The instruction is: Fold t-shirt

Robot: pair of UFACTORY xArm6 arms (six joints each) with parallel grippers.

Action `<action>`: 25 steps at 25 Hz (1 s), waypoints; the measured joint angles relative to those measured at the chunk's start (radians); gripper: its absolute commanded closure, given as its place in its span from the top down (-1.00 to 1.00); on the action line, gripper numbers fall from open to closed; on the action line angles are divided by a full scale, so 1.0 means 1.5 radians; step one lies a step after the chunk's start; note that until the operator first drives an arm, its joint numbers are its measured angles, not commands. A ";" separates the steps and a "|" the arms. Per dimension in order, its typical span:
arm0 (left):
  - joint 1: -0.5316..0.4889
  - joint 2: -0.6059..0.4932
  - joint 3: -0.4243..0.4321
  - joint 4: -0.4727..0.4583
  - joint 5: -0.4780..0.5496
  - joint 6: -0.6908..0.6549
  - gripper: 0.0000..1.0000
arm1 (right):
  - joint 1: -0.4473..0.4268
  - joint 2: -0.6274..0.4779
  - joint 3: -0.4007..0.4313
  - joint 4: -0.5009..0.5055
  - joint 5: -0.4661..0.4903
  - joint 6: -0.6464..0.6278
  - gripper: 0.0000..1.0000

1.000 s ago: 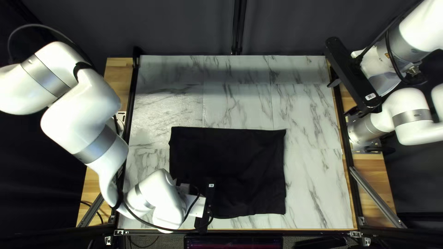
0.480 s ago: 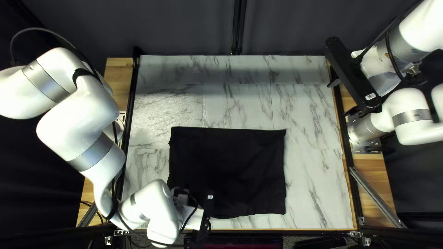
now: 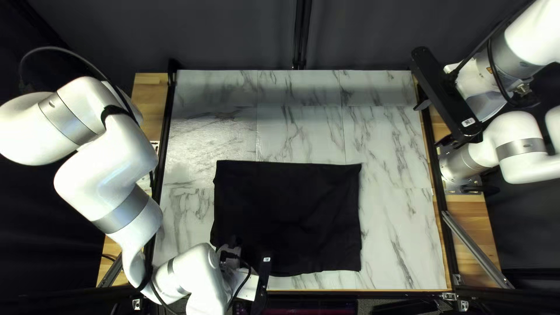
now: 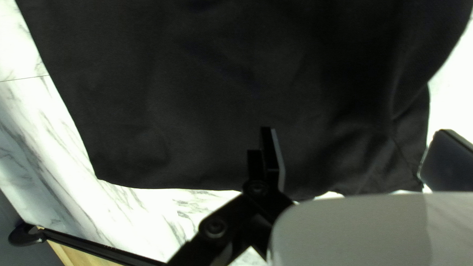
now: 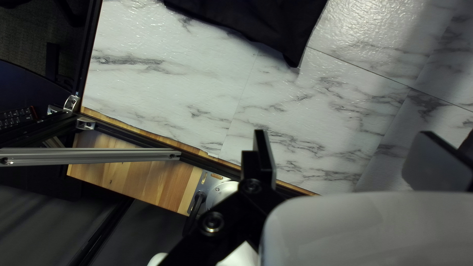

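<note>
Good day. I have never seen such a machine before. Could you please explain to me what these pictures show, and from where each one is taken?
The machine is a robot with two white arms. The top left view is taken from above the near edge of the table, looking down at a slant: the left arm stands at the table's left edge, the right arm at its right. Each wrist view is taken from that arm's wrist, looking along its end effector, the part that grasps.

On the table lies a black T-shirt, spread out in a roughly rectangular shape. Nothing is held: the left end effector is open over the shirt's near part, and the right end effector is open too, away from the shirt.
</note>
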 measured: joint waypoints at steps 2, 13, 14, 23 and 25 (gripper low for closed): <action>0.001 0.010 -0.009 0.005 0.002 -0.003 1.00 | 0.000 0.000 0.000 0.000 0.000 0.000 1.00; 0.016 0.028 -0.041 0.017 -0.010 0.008 1.00 | 0.000 0.000 0.000 0.000 0.000 0.000 1.00; 0.018 0.028 -0.042 0.019 -0.015 0.010 1.00 | 0.000 0.000 0.000 0.000 0.000 0.000 1.00; 0.036 0.035 -0.042 0.045 -0.056 0.011 1.00 | 0.000 0.000 0.000 0.000 0.000 0.000 1.00; 0.040 0.039 -0.044 0.049 -0.058 0.013 1.00 | 0.000 0.000 0.000 0.000 0.000 0.000 1.00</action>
